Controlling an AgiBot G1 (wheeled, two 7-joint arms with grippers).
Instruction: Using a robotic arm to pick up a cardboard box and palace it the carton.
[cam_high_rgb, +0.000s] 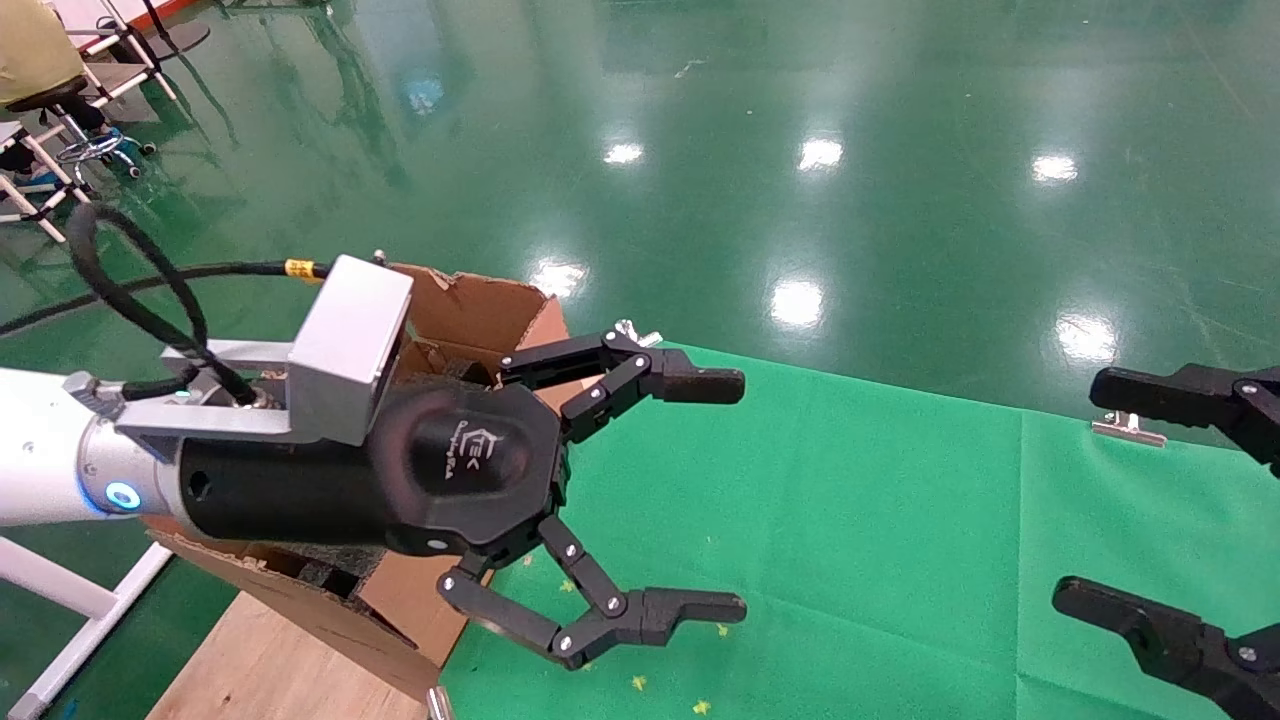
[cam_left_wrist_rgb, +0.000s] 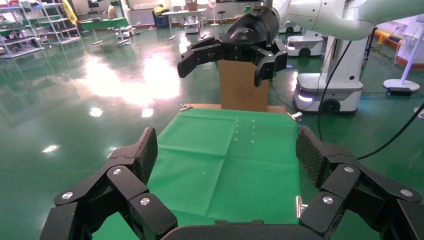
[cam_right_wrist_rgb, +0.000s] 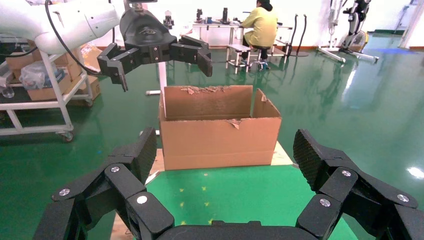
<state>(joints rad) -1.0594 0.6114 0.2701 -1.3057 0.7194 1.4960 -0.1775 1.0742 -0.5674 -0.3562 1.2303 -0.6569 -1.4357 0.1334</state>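
The carton (cam_high_rgb: 480, 310), with ragged torn flaps, stands on the table's wooden left end. The right wrist view shows its long side (cam_right_wrist_rgb: 220, 140). The robotic arm's black gripper (cam_high_rgb: 740, 495) is open and empty, held just past the carton over the green cloth. It also shows above the carton in the right wrist view (cam_right_wrist_rgb: 162, 70); the one far off in the left wrist view (cam_left_wrist_rgb: 222, 75) is my right gripper. The small cardboard box stands at the table's far end in the left wrist view. My left gripper (cam_left_wrist_rgb: 227, 150) and right gripper (cam_right_wrist_rgb: 225, 152) are both wide open and empty above the cloth.
A green cloth (cam_high_rgb: 850, 520) covers the table, held by metal clips (cam_high_rgb: 1125, 428). Two black fingers (cam_high_rgb: 1130, 390) of an open gripper show at the right edge. A brown cardboard face with a round mark (cam_left_wrist_rgb: 243, 92) stands behind my right gripper. Shiny green floor lies all round.
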